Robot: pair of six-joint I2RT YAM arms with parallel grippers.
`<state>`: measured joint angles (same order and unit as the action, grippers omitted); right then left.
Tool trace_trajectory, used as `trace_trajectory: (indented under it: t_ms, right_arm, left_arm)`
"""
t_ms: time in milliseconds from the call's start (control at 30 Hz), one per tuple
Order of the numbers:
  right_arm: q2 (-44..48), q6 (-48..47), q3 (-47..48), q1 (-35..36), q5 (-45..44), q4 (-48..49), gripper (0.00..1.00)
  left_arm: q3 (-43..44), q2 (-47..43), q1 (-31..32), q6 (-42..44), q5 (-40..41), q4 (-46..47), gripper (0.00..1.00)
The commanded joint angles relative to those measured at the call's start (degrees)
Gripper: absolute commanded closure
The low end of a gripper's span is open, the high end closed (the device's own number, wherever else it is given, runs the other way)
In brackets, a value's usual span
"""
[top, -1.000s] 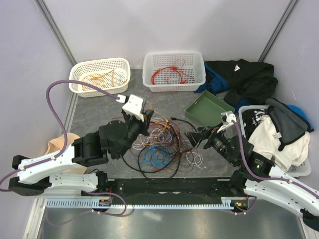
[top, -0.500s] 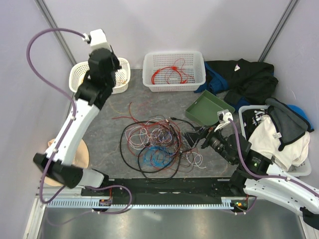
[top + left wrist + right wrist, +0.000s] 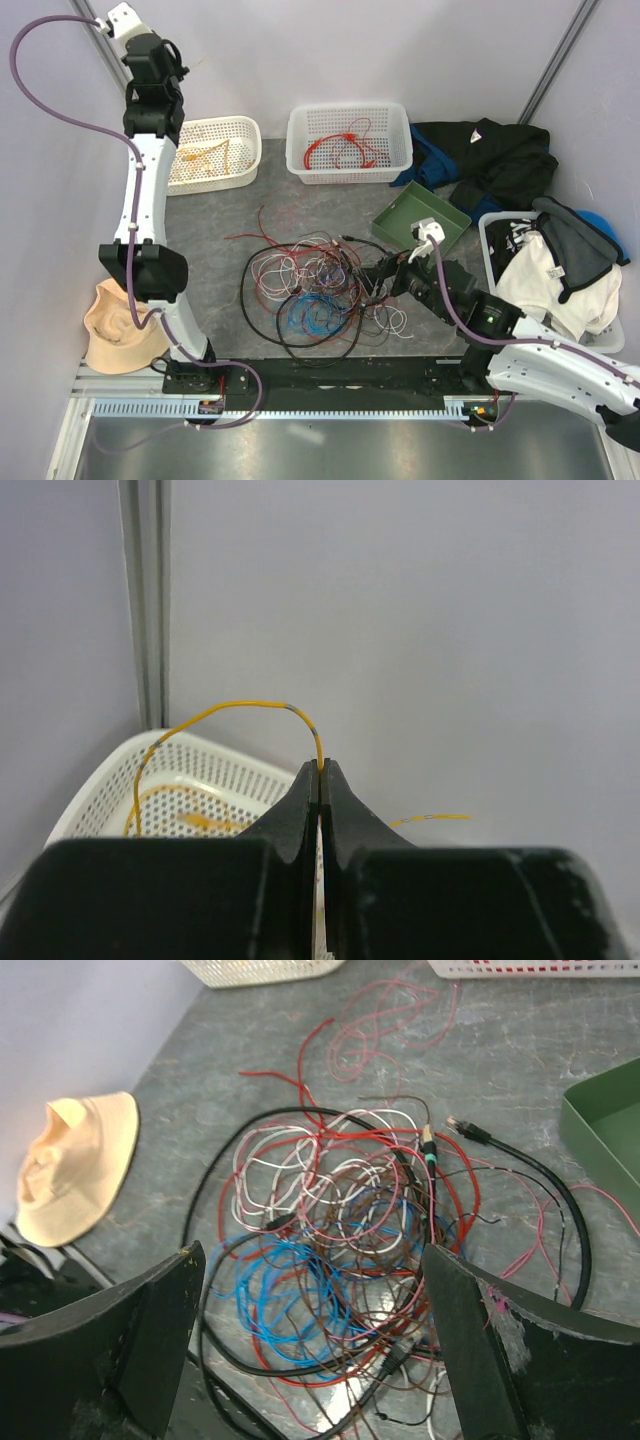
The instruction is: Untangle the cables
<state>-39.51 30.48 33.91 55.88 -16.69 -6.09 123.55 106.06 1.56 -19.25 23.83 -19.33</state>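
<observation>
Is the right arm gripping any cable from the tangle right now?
No, the right fingers stand wide apart above the cable tangle, clamping nothing.

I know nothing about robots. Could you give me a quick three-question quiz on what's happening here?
1. True or false: the left gripper is shut on a yellow wire.
2. What colour is the coiled wire in the centre white basket? A blue, B red, C white.
3. Fill in: at the cable tangle, the right gripper has its jaws ___.

Key: 1 true; 2 B; 3 open.
</observation>
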Motion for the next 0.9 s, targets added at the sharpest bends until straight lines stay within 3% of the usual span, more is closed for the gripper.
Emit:
trace_trajectory:
  t_ms: [0,200,267,433,567,600,700,867]
  right_arm:
    - [-2.5,-3.8,1.9,0.2,-2.0,4.0,0.02]
    - [-4.6,-5.9,2.2,0.2,-3.9,4.6,0.02]
    - [-4.9,-6.1,2.5,0.1,-4.1,4.6,0.02]
    - [-4.9,-6.5,2.6,0.1,-4.8,4.4,0.02]
    - [-3.7,-6.1,2.0,0.1,-4.9,4.3,0.02]
    - [-3.4,-6.0,1.8,0.1,-5.2,4.4,0.02]
    - [-2.9,-5.7,1.2,0.1,-5.4,4.4,0.02]
    - [-3.3,-5.6,1.2,0.1,-5.7,4.2,0.02]
  left_arm:
    - [8.1,3.9,-0.6,-2.2,-4.6,6.5,0.98]
    - [10.7,8.2,0.8,2.5,-5.6,9.9,0.98]
    - [9.5,9.2,0.9,-0.1,-4.6,9.1,0.98]
    - [-2.1,8.5,1.2,-2.2,-4.4,11.9,0.98]
    - [-14.8,6.7,1.4,-4.0,3.8,19.1,0.98]
    - [-17.8,6.0,1.4,-4.0,5.2,26.4,0.98]
    - [-27.2,4.3,1.4,-3.4,8.6,35.6,0.98]
    - [-27.4,6.3,1.0,-7.2,12.6,28.1,0.98]
